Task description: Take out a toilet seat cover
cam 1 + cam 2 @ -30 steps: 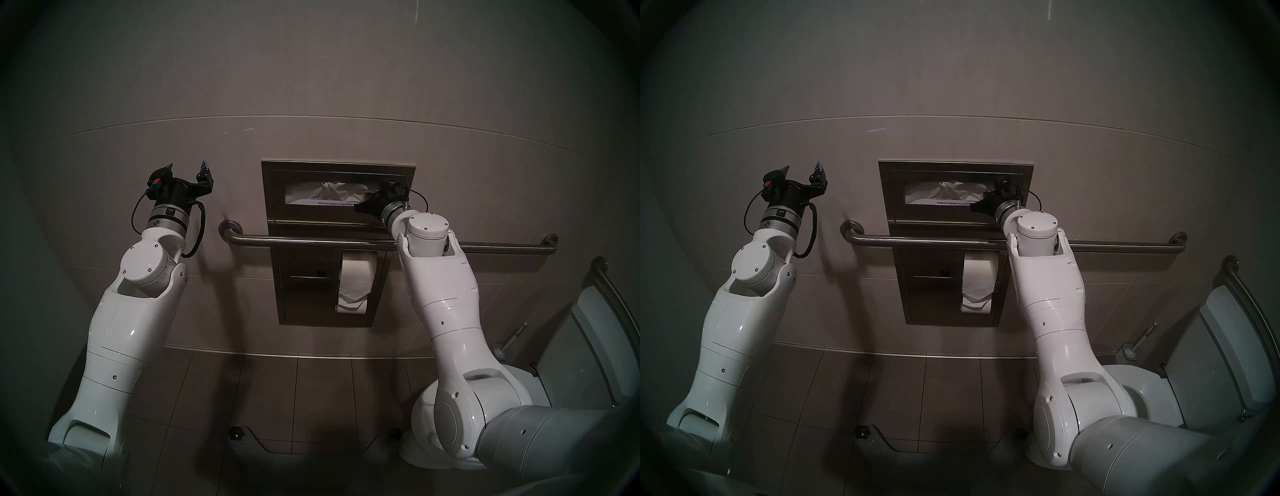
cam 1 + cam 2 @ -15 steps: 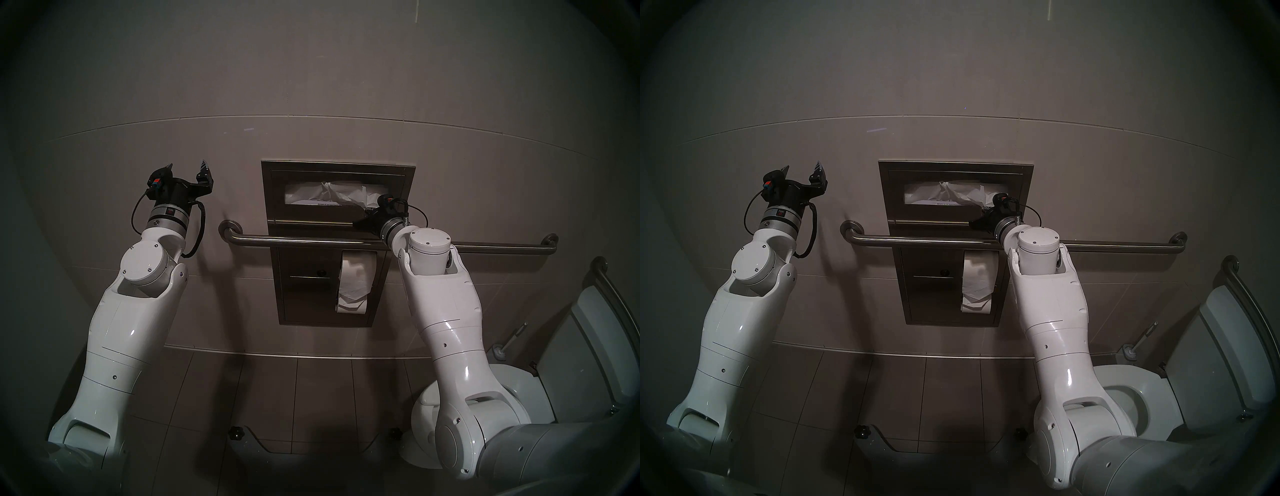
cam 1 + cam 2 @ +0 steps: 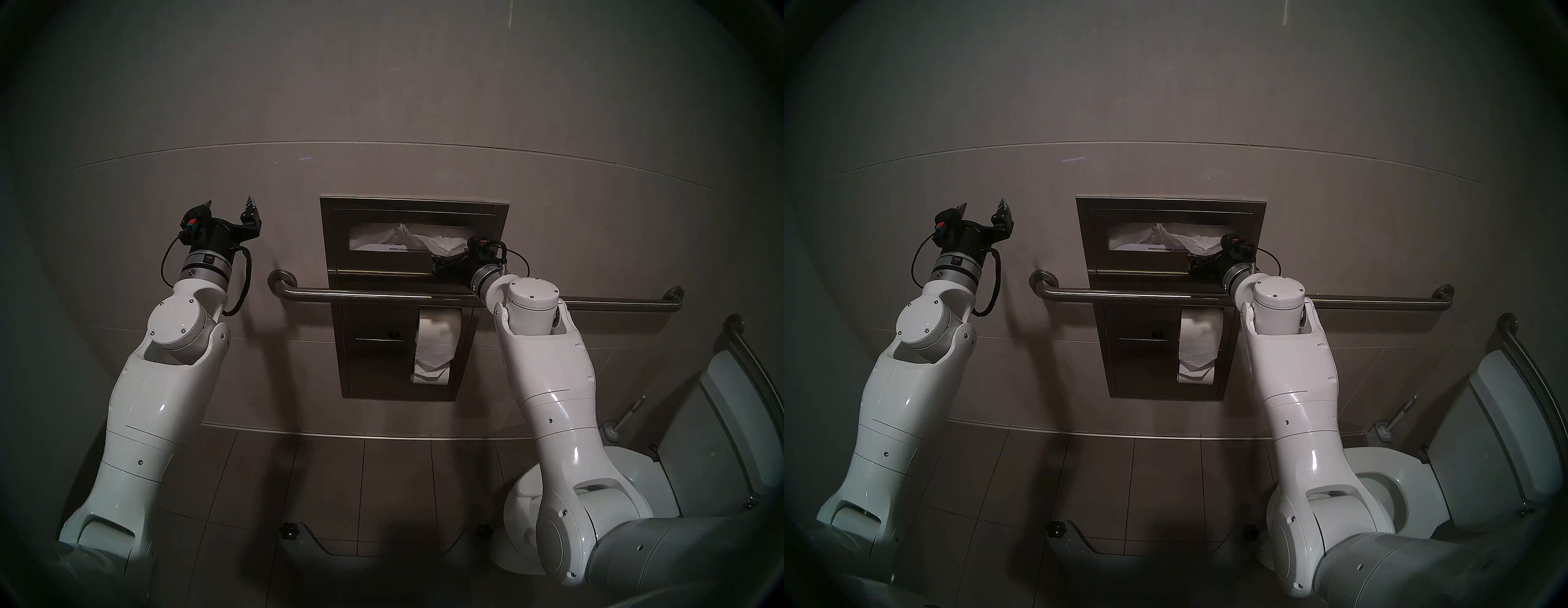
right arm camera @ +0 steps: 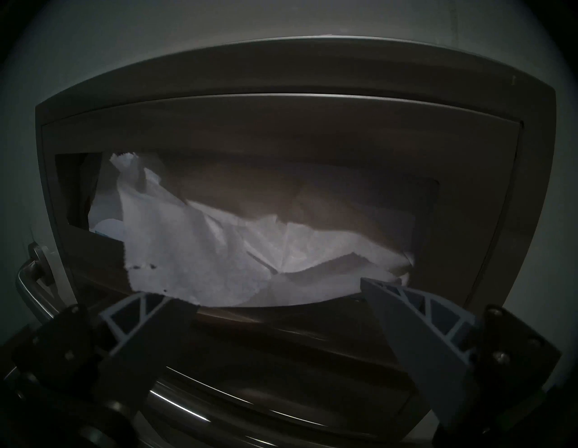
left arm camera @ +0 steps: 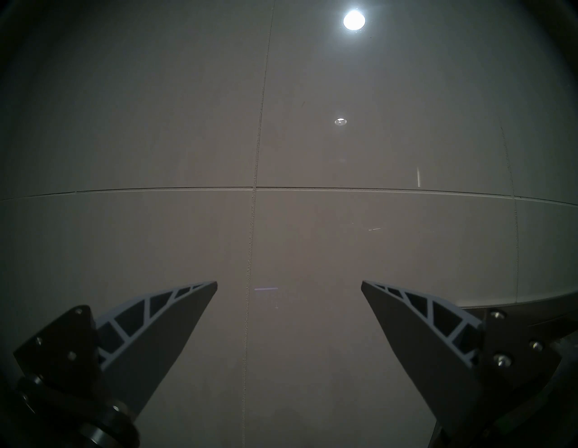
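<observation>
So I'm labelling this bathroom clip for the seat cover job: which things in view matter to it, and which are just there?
Part of the job:
- toilet seat cover, hanging partly out of the dispenser slot
- wall dispenser
- right claw, open just below the sheet

Just there:
- left claw, open at the bare wall
- toilet paper roll
- grab bar
- toilet
- toilet brush

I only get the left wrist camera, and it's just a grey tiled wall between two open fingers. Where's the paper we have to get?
Observer: The crinkled white tissue-paper seat cover hangs out of the slot in the steel wall dispenser, off to your right.
Operator: Is the other hand holding it?
Observer: No. The right gripper is open just below the slot. The sheet's lower edge drapes in front of one fingertip, but it isn't pinched.
Operator: Is it all the way out?
Observer: Not yet. Much of the sheet is inside the slot.
</observation>
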Tool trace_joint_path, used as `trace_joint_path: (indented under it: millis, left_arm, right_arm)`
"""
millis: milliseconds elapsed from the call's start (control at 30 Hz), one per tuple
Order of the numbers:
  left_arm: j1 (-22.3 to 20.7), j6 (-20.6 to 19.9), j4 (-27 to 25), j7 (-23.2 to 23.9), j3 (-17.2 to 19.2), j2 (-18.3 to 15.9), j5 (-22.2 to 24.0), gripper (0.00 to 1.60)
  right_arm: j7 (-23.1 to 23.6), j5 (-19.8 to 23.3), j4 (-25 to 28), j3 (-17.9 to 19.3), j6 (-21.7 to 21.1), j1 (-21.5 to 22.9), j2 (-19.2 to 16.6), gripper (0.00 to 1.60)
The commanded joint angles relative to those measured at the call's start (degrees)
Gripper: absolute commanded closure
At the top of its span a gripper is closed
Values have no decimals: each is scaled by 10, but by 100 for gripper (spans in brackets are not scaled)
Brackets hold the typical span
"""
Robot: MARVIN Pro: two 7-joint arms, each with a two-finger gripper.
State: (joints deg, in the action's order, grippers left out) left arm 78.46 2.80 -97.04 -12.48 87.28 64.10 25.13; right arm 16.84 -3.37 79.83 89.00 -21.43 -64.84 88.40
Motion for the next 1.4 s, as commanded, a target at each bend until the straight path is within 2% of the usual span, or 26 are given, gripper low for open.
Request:
trace_joint_path:
  millis: [0,600,667,800,1033,1100,1367]
  left_arm:
    - [-19,6,-16,1,4,-1,0,0]
    - [-19,6,-16,1,4,-1,0,0]
    - [-22,15,-10,19,-6,-9,-5,0]
    - [-26,17,-9,23,-14,-8,-9,0]
    - [-27,22,-4,64,-32,-20,-2,0]
    - [-22,24,-3,99,-35,-31,14,0]
    - [-17,13,5,158,-32,-38,62,0]
  right_arm:
    - [-3,4,10,3,16,29,6,0]
    - [2,19,12,10,21,33,15,0]
    - [2,20,14,11,21,32,17,0]
    - [2,22,17,13,21,29,19,0]
    - [1,25,29,16,21,20,21,0]
    - [0,26,33,18,21,16,23,0]
    - [-2,27,41,18,19,8,28,0]
